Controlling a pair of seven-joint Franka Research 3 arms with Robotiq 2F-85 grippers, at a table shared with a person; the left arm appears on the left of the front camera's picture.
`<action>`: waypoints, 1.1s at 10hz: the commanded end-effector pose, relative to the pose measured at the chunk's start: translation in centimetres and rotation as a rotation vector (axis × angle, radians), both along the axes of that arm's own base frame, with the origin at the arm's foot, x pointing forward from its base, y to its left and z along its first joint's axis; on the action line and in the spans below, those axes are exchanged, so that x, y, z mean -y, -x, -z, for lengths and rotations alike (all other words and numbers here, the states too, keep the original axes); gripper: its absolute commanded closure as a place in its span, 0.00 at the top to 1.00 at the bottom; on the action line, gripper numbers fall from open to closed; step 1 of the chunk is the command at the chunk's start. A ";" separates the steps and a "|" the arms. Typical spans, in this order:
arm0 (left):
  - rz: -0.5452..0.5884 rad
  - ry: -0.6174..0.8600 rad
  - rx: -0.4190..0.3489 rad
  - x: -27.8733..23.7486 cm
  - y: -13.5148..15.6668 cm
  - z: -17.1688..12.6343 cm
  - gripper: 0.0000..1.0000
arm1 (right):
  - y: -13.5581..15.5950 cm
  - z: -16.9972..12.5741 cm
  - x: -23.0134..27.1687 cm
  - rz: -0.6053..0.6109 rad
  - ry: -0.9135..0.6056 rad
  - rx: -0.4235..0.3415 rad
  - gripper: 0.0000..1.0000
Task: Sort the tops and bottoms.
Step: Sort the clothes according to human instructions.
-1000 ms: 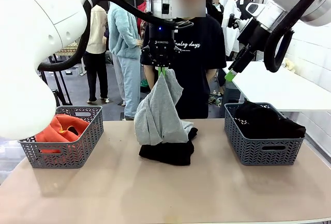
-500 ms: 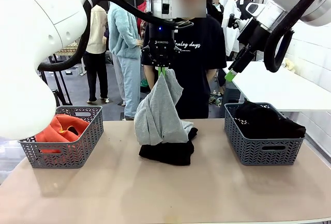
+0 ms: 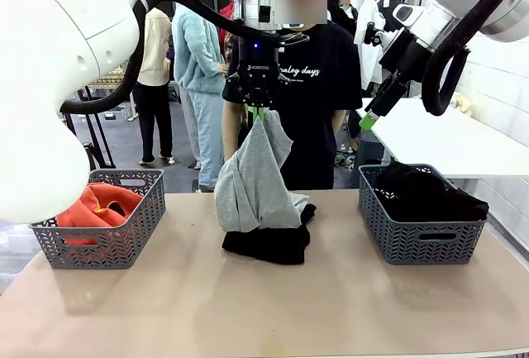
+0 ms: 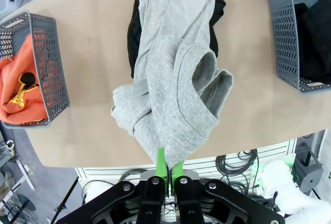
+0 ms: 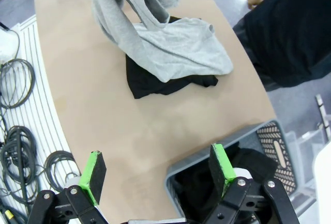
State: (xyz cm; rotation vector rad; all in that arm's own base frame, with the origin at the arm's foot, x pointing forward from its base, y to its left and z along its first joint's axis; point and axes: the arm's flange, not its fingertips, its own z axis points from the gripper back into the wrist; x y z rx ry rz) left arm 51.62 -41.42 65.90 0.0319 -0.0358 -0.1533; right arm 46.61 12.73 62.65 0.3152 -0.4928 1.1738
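Grey sweatshirt hangs from tight-pinched left fingers, hem on black bottoms: may slip or drag them; right fingers gape empty.

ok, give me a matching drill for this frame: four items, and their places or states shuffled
Items
1. grey sweatshirt
2. orange hoodie
3. black garment
4. right gripper

Places or states
a. in the left basket
b. open, holding nothing
c. hanging from the shut left gripper, lower end draped on the pile
d. lying on the table, partly under grey fabric

Pairs: 1-c, 2-a, 3-d, 4-b
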 end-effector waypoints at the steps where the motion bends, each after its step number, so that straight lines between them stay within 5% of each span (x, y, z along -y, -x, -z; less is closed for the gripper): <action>1: 0.002 0.013 -0.016 -0.5 0.3 -0.5 0.00 | 0.0 0.0 0.0 0.000 0.006 -0.003 1.00; 11: 0.002 0.013 -0.016 -0.5 0.3 -0.5 0.00 | 0.0 0.0 0.0 0.000 0.006 -0.003 1.00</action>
